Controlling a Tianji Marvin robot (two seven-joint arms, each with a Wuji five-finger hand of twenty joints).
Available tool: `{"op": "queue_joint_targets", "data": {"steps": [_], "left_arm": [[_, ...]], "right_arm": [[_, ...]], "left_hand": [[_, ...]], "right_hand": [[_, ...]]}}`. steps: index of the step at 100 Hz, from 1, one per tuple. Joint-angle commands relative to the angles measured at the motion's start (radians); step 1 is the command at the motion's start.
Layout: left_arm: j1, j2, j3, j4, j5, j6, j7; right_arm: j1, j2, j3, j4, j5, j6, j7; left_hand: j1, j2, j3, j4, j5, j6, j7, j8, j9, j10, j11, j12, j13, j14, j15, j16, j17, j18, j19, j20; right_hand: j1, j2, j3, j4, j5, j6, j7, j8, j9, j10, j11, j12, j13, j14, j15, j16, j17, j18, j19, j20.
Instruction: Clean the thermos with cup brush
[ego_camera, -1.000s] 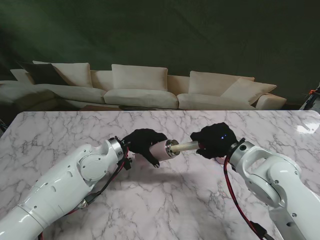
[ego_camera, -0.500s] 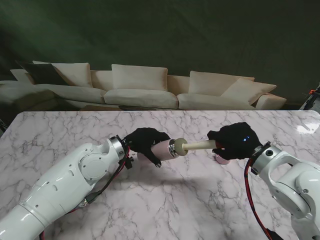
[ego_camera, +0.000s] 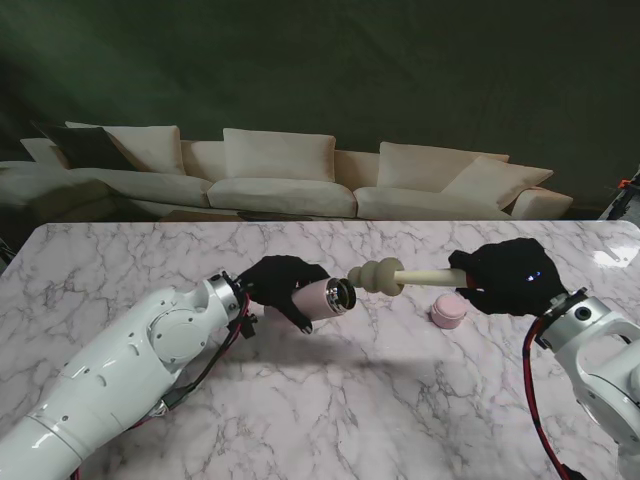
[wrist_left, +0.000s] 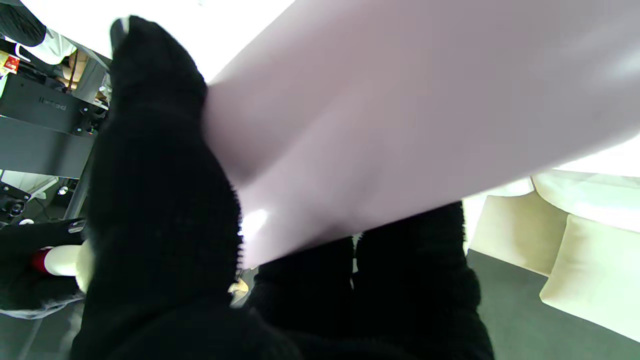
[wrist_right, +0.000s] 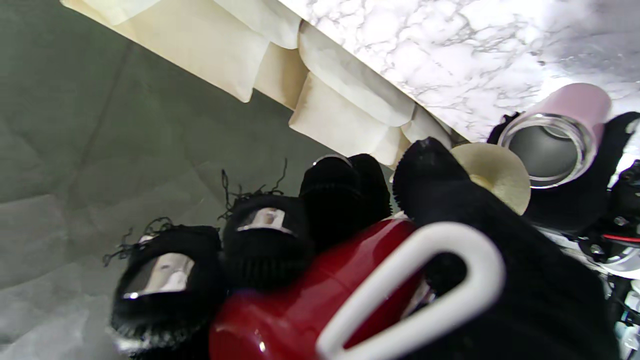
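Left hand (ego_camera: 275, 285) grasps the thermos (ego_camera: 322, 299) mid-body, mouth toward three o'clock. Right hand (ego_camera: 512, 277) clenches the cup brush (ego_camera: 400, 275) handle. Thermos rigid, probably slippery; brush head looks soft.

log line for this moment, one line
left robot hand: holds thermos | right robot hand: holds cup brush | brush head outside mouth | lid on table

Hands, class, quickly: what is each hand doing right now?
Left hand: shut on the pink thermos, held above the table.
Right hand: shut on the cup brush, its sponge head just outside the thermos mouth.
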Motion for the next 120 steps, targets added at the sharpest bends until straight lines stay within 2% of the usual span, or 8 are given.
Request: {"op": "queue_joint_targets", "data": {"steps": [1, 15, 29, 51, 60, 68, 94, 120], "left_arm": [[0.003, 0.001, -0.009, -0.015, 0.0, 0.0, -0.009], [0.008, -0.002, -0.019, -0.02, -0.006, -0.002, 0.003], [0.013, -0.006, -0.027, -0.026, -0.01, -0.002, 0.016], [0.022, -0.005, -0.042, -0.048, -0.014, 0.002, 0.013], [0.022, -0.005, -0.045, -0.051, -0.013, 0.003, 0.011], [0.022, -0.005, -0.046, -0.051, -0.011, 0.003, 0.015], [0.026, -0.006, -0.049, -0.054, -0.005, 0.007, 0.021], [0.03, -0.005, -0.05, -0.058, -0.003, 0.016, 0.02]], "right_arm": [[-0.026, 0.0, 0.023, 0.0, -0.007, 0.016, -0.02], [-0.061, -0.005, 0.05, 0.022, -0.012, 0.051, -0.071], [-0.073, -0.004, 0.032, 0.075, -0.03, 0.103, -0.094], [-0.061, 0.003, -0.069, 0.184, -0.068, 0.205, -0.109], [-0.047, 0.002, -0.117, 0.227, -0.058, 0.258, -0.117], [-0.033, 0.002, -0.158, 0.263, -0.047, 0.298, -0.119], [0.017, 0.004, -0.264, 0.369, -0.031, 0.412, -0.117], [0.055, 0.007, -0.34, 0.425, -0.003, 0.473, -0.073]], "left_hand": [[0.212, 0.467, 0.535, 0.059, 0.106, -0.171, 0.167, 0.047, 0.034, -0.075, 0.059, 0.027, 0.096, -0.056, 0.216, 0.065, 0.02, -0.103, 0.058, 0.022], [0.214, 0.467, 0.535, 0.058, 0.106, -0.171, 0.167, 0.047, 0.033, -0.075, 0.059, 0.027, 0.095, -0.055, 0.214, 0.064, 0.017, -0.102, 0.055, 0.021], [0.212, 0.469, 0.535, 0.058, 0.102, -0.17, 0.169, 0.049, 0.03, -0.074, 0.059, 0.027, 0.093, -0.055, 0.212, 0.063, 0.016, -0.101, 0.054, 0.021], [0.213, 0.471, 0.534, 0.058, 0.097, -0.169, 0.17, 0.052, 0.027, -0.074, 0.06, 0.027, 0.091, -0.055, 0.21, 0.062, 0.015, -0.102, 0.053, 0.02], [0.213, 0.472, 0.532, 0.058, 0.097, -0.168, 0.17, 0.052, 0.027, -0.076, 0.06, 0.026, 0.09, -0.055, 0.209, 0.062, 0.014, -0.102, 0.053, 0.02], [0.213, 0.472, 0.531, 0.058, 0.096, -0.169, 0.17, 0.052, 0.027, -0.074, 0.06, 0.026, 0.089, -0.055, 0.209, 0.062, 0.013, -0.101, 0.052, 0.02], [0.215, 0.475, 0.529, 0.059, 0.093, -0.169, 0.172, 0.056, 0.023, -0.076, 0.06, 0.026, 0.089, -0.057, 0.209, 0.062, 0.013, -0.103, 0.052, 0.02], [0.215, 0.476, 0.526, 0.06, 0.095, -0.172, 0.171, 0.056, 0.023, -0.08, 0.061, 0.025, 0.087, -0.056, 0.209, 0.061, 0.012, -0.101, 0.052, 0.02]], "right_hand": [[0.12, 0.132, 0.149, 0.008, 0.045, -0.117, 0.041, 0.002, 0.047, -0.01, 0.01, -0.008, 0.039, -0.065, 0.138, 0.047, 0.021, 0.013, 0.117, -0.011], [0.116, 0.125, 0.154, 0.011, 0.043, -0.11, 0.043, -0.007, 0.05, -0.013, -0.011, -0.023, 0.038, -0.047, 0.106, 0.036, -0.001, 0.025, 0.094, -0.013], [0.116, 0.124, 0.16, 0.01, 0.039, -0.1, 0.05, -0.017, 0.042, -0.002, -0.055, -0.056, 0.038, -0.011, 0.029, 0.006, -0.045, 0.059, 0.041, -0.011], [0.112, 0.118, 0.164, 0.009, 0.037, -0.098, 0.054, -0.021, 0.036, 0.011, -0.112, -0.107, 0.037, 0.012, -0.049, -0.024, -0.081, 0.079, -0.012, -0.007], [0.112, 0.116, 0.166, 0.008, 0.034, -0.092, 0.054, -0.025, 0.032, 0.026, -0.144, -0.132, 0.036, 0.024, -0.085, -0.036, -0.095, 0.093, -0.036, -0.007], [0.112, 0.117, 0.166, 0.008, 0.032, -0.09, 0.053, -0.029, 0.034, 0.019, -0.161, -0.148, 0.036, 0.029, -0.106, -0.044, -0.104, 0.099, -0.048, -0.006], [0.11, 0.119, 0.164, 0.008, 0.026, -0.088, 0.052, -0.033, 0.026, 0.034, -0.177, -0.167, 0.035, 0.038, -0.139, -0.056, -0.121, 0.104, -0.067, -0.005], [0.097, 0.106, 0.182, 0.008, 0.022, -0.077, 0.052, -0.052, 0.023, 0.045, -0.214, -0.213, 0.032, 0.068, -0.246, -0.096, -0.169, 0.13, -0.126, -0.006]]}}
